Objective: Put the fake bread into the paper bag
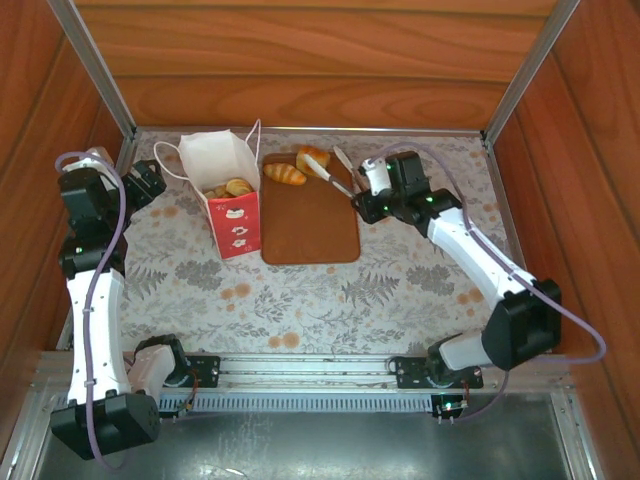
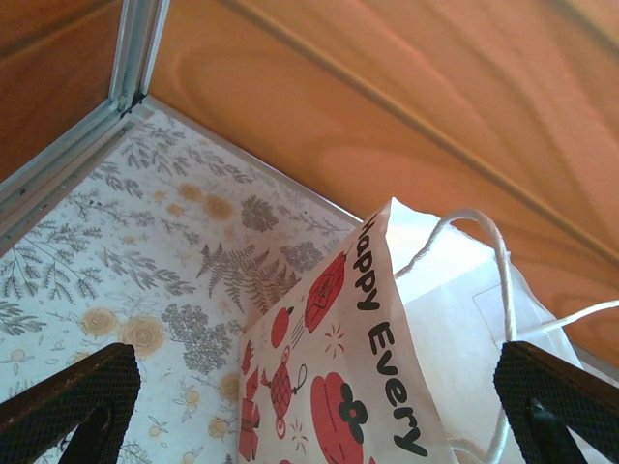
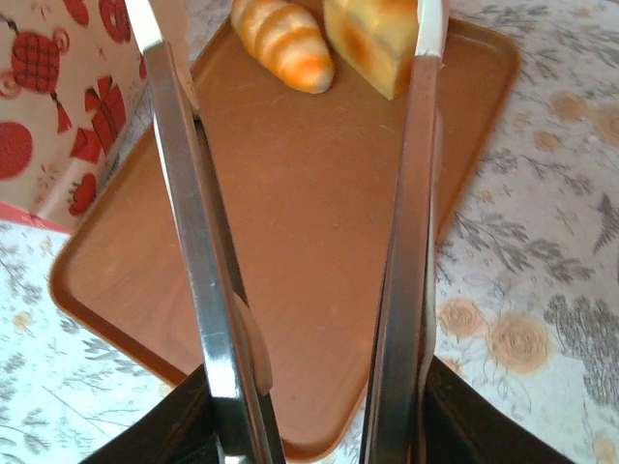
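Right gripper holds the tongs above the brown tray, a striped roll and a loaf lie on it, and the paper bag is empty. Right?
No. The paper bag is not empty: the top external view shows pastries inside it. The rest stands: the right gripper holds the tongs above the brown tray, where a striped roll and a loaf lie.

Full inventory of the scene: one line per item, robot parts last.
paper bag: 1, white top, red printed front, upright left of the tray
fake bread in bag: several, golden-brown, exact count hidden
striped roll: 1, golden, far end of tray
squarish loaf: 1, golden, far end of tray, beside the roll
tray: 1, brown, flat, mid-table
tongs: 1, metal with white tips, over the tray
tablecloth: 1, pale floral
left gripper: open, left of the bag
right gripper: shut on tongs
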You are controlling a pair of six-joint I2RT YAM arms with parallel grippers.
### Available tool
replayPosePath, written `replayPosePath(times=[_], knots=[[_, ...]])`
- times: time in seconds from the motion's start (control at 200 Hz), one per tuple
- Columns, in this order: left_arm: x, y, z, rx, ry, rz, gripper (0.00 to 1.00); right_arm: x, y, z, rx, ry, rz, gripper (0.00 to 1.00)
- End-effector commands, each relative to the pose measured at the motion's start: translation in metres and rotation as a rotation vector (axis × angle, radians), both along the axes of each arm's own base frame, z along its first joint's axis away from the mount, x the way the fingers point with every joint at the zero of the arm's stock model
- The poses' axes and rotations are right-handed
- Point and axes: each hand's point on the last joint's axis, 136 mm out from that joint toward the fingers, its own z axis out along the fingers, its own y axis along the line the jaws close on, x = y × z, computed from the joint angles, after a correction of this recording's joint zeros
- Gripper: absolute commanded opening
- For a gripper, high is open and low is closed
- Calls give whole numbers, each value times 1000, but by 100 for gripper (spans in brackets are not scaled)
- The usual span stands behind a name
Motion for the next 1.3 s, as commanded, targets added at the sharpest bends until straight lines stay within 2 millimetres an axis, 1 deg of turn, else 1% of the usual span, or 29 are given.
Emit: replayPosePath(times=[0.0, 0.1, 0.185, 0.235, 0.245, 0.255, 0.41, 0.495, 0.635, 0.785, 1.13, 1.294], knots=[[4, -3, 10, 15, -39, -22, 100, 21, 18, 0, -29, -100, 142, 44], [5, -3, 9, 15, -39, -22, 100, 32, 24, -15, -77, -97, 192, 45], [5, -2, 7, 16, -37, -20, 100, 38, 26, -25, -114, -88, 221, 44], [6, -2, 6, 14, -38, -19, 100, 38, 26, -26, -128, -95, 239, 44], [6, -2, 5, 14, -37, -18, 100, 40, 26, -37, -140, -74, 245, 44], [6, -2, 5, 14, -38, -19, 100, 40, 26, -41, -145, -67, 248, 44], [8, -3, 6, 9, -43, -25, 100, 41, 16, -67, -231, -21, 246, 43], [9, -3, 6, 8, -42, -27, 100, 43, 12, -76, -267, -15, 244, 42], [10, -4, 1, 0, -33, -29, 100, 50, 11, -83, -296, 7, 234, 42], [11, -4, 2, 3, -38, -33, 100, 57, 8, -95, -339, 48, 215, 42], [11, -4, 2, 8, -40, -35, 100, 69, 21, -109, -353, 71, 217, 41], [11, -5, 2, 8, -41, -39, 100, 75, 30, -112, -350, 71, 223, 41]])
